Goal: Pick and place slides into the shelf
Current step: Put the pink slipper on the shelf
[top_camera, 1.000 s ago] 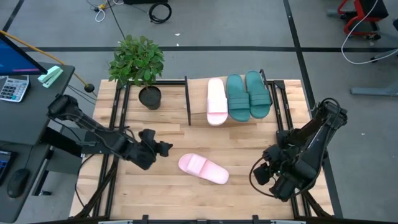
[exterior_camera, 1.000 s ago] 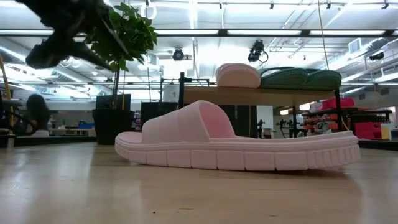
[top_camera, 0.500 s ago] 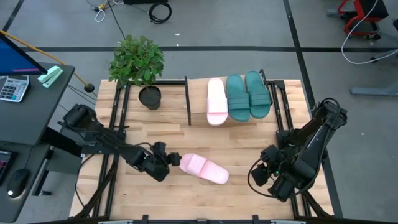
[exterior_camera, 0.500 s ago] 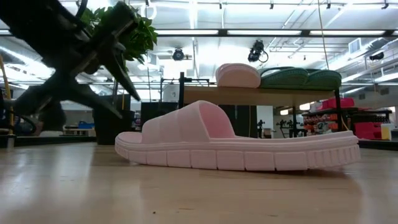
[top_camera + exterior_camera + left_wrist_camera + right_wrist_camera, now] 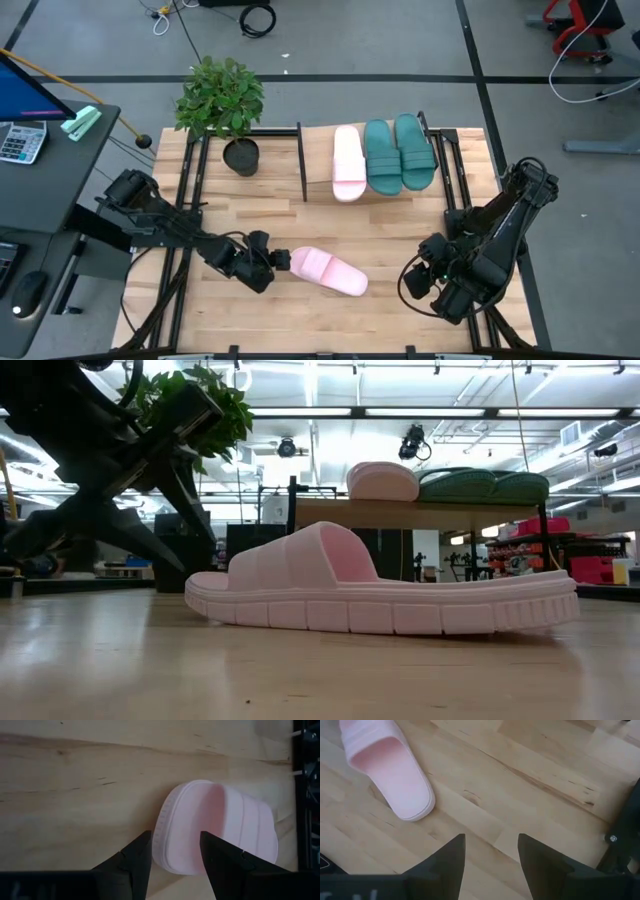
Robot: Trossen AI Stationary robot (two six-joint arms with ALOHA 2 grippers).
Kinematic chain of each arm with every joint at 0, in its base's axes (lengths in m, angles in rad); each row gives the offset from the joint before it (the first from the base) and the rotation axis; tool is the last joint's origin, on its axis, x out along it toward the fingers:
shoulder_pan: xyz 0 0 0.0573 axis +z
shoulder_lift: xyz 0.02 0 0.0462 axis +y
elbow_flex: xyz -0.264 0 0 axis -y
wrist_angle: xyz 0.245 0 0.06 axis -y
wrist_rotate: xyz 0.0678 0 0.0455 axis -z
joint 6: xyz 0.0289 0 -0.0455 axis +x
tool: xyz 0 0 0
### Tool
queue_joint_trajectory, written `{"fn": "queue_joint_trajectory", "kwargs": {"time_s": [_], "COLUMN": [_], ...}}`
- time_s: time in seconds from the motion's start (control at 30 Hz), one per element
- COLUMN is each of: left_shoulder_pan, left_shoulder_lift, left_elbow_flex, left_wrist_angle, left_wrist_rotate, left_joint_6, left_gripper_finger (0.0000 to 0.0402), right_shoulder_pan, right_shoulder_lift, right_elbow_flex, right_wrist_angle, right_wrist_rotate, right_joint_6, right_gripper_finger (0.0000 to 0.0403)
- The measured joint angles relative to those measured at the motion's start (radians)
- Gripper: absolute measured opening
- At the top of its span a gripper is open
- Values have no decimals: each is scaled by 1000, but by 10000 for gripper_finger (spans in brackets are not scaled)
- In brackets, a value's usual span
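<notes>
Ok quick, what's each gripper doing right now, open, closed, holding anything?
Left gripper: open, its fingers either side of the end of the pink slide on the table, nothing gripped yet.
Right gripper: open, empty, waiting over the table's right side.

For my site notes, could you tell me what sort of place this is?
Probably a robotics lab or workshop: a wooden worktable on a grey floor with loose cables, a desk with a calculator, and open ceiling lighting over racks of equipment.
</notes>
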Motion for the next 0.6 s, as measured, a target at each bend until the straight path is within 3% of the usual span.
{"fn": "queue_joint_trajectory", "kwargs": {"time_s": [0.6], "left_shoulder_pan": [0], "left_shoulder_lift": [0], "left_elbow_flex": [0], "left_wrist_angle": [2], "left_wrist_rotate": [0], "left_joint_6": [24], "left_gripper_finger": [172], "right_shoulder_pan": [0], "right_shoulder_lift": [0], "right_elbow_flex": [0], "right_wrist_angle": [0], "right_wrist_rotate": [7], "right_joint_6": [0], "right_gripper_finger": [185]}}
